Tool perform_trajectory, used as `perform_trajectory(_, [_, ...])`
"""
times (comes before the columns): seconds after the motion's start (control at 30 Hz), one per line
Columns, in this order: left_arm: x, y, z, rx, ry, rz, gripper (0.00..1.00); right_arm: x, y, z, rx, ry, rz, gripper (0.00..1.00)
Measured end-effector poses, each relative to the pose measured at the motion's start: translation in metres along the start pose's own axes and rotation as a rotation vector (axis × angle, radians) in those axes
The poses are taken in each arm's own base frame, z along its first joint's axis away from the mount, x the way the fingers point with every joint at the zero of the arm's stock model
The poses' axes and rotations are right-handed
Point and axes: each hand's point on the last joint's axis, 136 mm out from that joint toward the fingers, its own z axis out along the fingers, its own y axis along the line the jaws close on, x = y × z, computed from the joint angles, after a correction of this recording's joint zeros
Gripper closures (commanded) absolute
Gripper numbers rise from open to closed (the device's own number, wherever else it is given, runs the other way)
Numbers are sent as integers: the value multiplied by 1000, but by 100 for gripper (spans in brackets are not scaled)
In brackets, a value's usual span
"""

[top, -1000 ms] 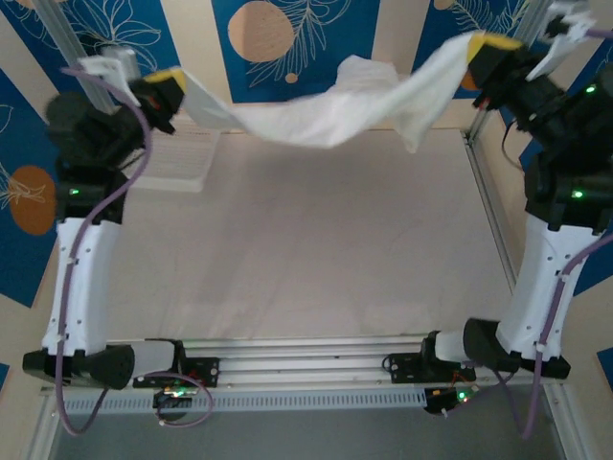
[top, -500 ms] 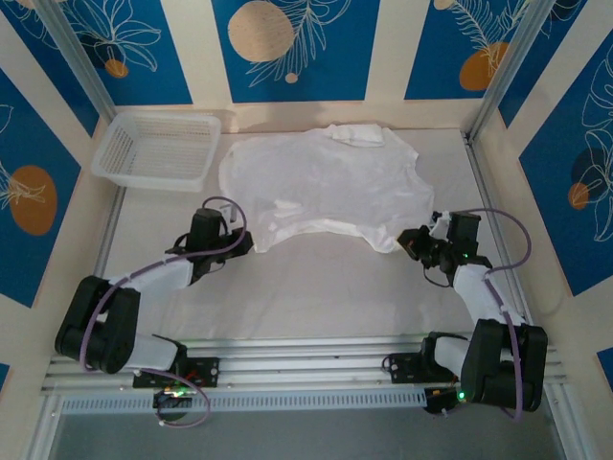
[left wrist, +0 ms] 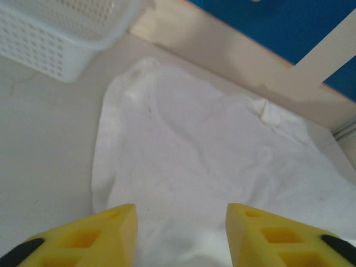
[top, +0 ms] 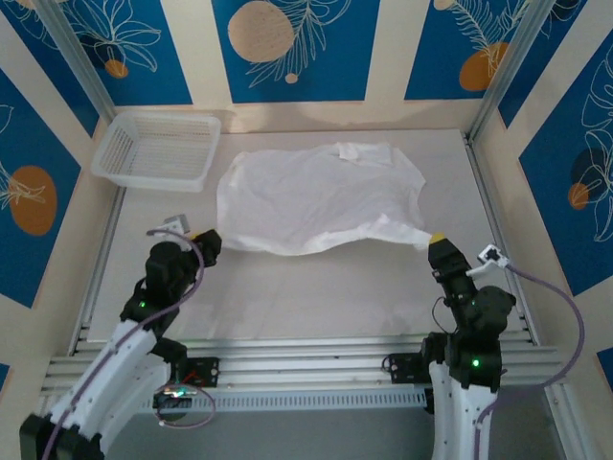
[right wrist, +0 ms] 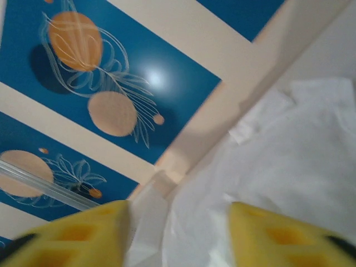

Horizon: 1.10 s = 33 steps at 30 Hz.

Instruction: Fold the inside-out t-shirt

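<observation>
White inside-out t-shirt lies spread flat on the pale worktop, toward 12 o'clock from its centre, with a white mesh basket just beside it at 10 o'clock. The left claw hovers at the shirt's 8 o'clock corner and the right claw at its 4 o'clock corner. Both stand open with their yellow fingers apart and nothing gripped.

The risk from here is likely a crooked fold. The near hem bows away from the arms in the middle, and its 4 o'clock corner is drawn out to a point right at the right claw. Thin, soft cloth like this could snag on a finger as it moves, or a pinch could catch a single layer.

The fabric is wrinkled, and a small flap is turned over at the far edge.
</observation>
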Motion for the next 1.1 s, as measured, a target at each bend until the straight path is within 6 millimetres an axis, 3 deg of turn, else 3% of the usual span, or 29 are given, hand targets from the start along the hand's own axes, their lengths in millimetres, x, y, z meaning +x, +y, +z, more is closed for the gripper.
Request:
perform_trajectory(0.17, [-18,-3,-22,44,-122,35,43,-10,3,25,45,36,-67,30])
perform_trajectory(0.23, [-21,-9,-17,47,-101,63,44,-15,6,37,72,67,-95,33])
perform_trajectory(0.3, [-22,-21,-2,50,-26,94,46,-20,12,56,109,131,-112,42])
perform_trajectory(0.4, [-23,-43,44,12,142,139,65,-19,8,101,182,290,-114,56])
perform_trajectory(0.43, [-25,-53,64,-1,190,145,78,-13,-2,118,209,350,-107,59])
perform_trajectory(0.47, [-22,-57,86,-24,239,151,91,-3,-17,132,241,408,-91,62])
perform_trajectory(0.5, [-17,-58,106,-49,283,150,99,10,-36,142,281,466,-68,71])
perform_trajectory(0.53, [-8,-56,124,-75,327,151,100,27,-61,149,332,532,-36,79])
perform_trajectory(0.6, [20,-42,152,-139,420,135,100,59,-105,150,444,645,33,87])
perform_trajectory(0.67, [50,-20,167,-213,513,120,100,88,-143,146,554,750,91,88])
perform_trajectory(0.77, [84,8,181,-309,628,99,100,118,-180,136,677,865,153,97])
perform_trajectory(0.93, [99,32,199,-394,693,63,100,146,-207,126,799,969,193,90])
perform_trajectory(1.1, [107,56,200,-449,722,39,100,161,-214,108,855,1007,196,88])
